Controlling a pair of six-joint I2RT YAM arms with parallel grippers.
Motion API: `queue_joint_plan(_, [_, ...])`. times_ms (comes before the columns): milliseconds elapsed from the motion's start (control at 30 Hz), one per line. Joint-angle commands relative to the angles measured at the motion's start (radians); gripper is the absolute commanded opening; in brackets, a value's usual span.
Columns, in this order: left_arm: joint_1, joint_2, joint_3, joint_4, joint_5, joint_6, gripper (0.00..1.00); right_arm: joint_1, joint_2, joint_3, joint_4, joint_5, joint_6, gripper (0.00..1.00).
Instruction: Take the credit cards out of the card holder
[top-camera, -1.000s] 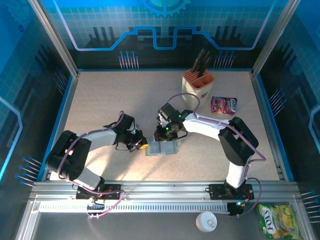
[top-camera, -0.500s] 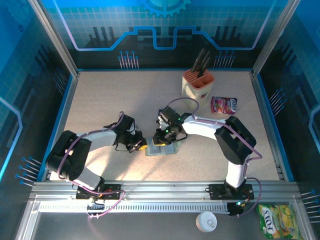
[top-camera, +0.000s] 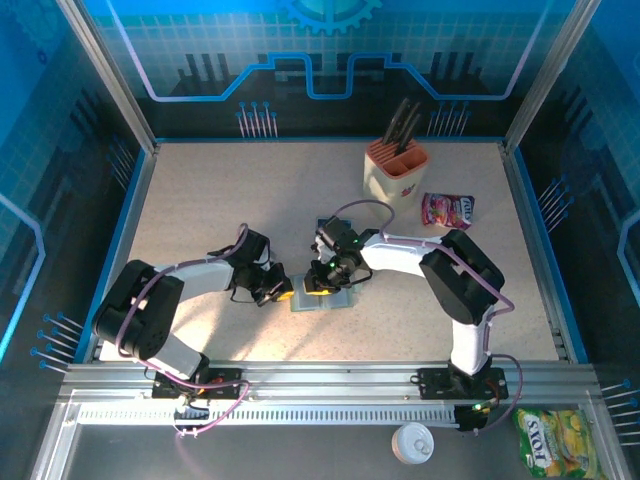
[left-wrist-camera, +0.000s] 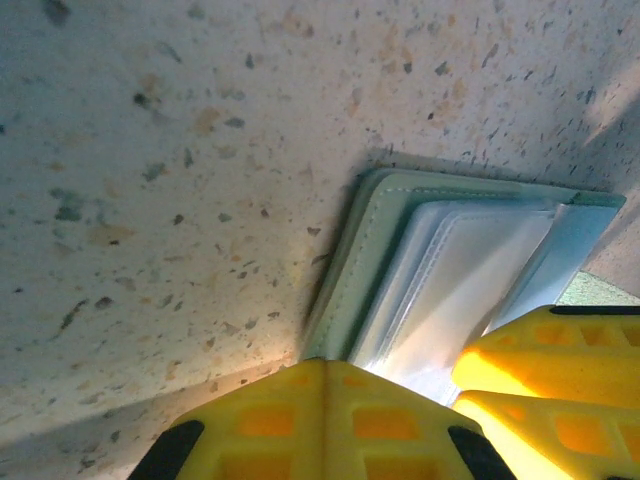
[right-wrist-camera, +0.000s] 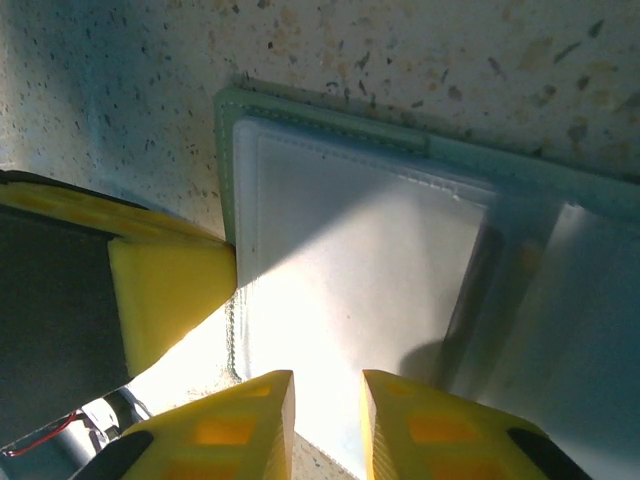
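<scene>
The wallet (top-camera: 330, 299) lies open and flat on the bench (top-camera: 230, 190), a little toward 6 o'clock from the bench's middle, clear sleeves facing up. Both arms meet over it.

The left fingers (top-camera: 284, 293) are pressed together and bear on the wallet's 9 o'clock edge. From the left wrist they (left-wrist-camera: 325, 420) sit at 6 o'clock, tips on the pale green hem of the wallet (left-wrist-camera: 345, 270) where it meets the speckled bench. The sleeves step inward from that hem toward 3 o'clock.

The right fingers (top-camera: 322, 284) come down over the wallet's 11 o'clock corner, just beside the left pair. From the right wrist they (right-wrist-camera: 262, 420) stand a little apart – a narrow gap, with the bright sleeve beneath it. Whether they pinch anything I cannot tell. The wallet (right-wrist-camera: 330, 130) has its stitched edge running from 9 to 3 o'clock at the top of that view, and a left finger (right-wrist-camera: 170, 290) touches its 9 o'clock side.

Whether cards sit in the sleeves cannot be made out.

Room around the wallet: bare bench toward 11 o'clock. A knife block (top-camera: 395, 166) stands well apart toward 1 o'clock and a pink packet (top-camera: 447, 210) toward 2 o'clock – the right forearm crosses the 3 o'clock side, and the near rail (top-camera: 300, 375) bounds 6 o'clock
</scene>
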Motion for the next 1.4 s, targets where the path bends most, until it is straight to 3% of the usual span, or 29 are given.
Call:
queue_joint_plan(0, [-0.004,0.016,0.01,-0.037,-0.015,0.026,0.0,0.016,0.014,-0.013,0.006,-0.002,0.014,0.25])
queue_joint_plan(700, [-0.004,0.022,0.02,-0.055,-0.014,0.034,0.0,0.011,-0.023,-0.016,-0.091,0.097,-0.004,0.26])
queue_joint_plan(1200, [-0.005,0.002,0.068,-0.095,-0.007,0.05,0.0,-0.007,-0.041,-0.074,-0.029,0.071,0.014,0.25])
queue_joint_plan(1367, [-0.007,-0.05,0.082,-0.114,-0.003,0.04,0.08,-0.013,-0.043,-0.086,-0.008,0.059,0.017,0.25])
